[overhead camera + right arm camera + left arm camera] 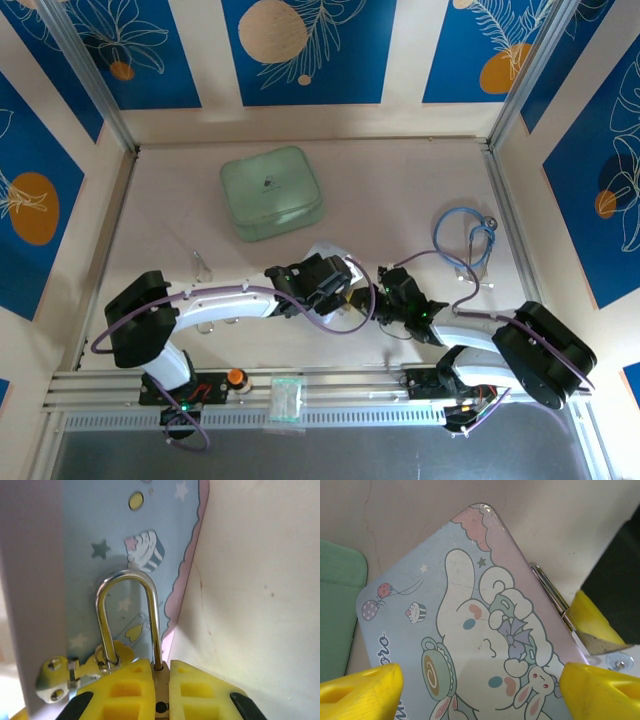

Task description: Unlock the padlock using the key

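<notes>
Right tool [161, 690] pinches padlock [160, 680], shackle [127, 615] upright, pointing away

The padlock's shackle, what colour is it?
Shiny silver; the shackle shows best in the right wrist view, looping up from the padlock.

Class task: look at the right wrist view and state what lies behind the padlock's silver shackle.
Behind the shackle is the side of the pastel cartoon tin, printed with stars and a cupcake. The padlock body is mostly covered by the right tool, shut on it.
</notes>
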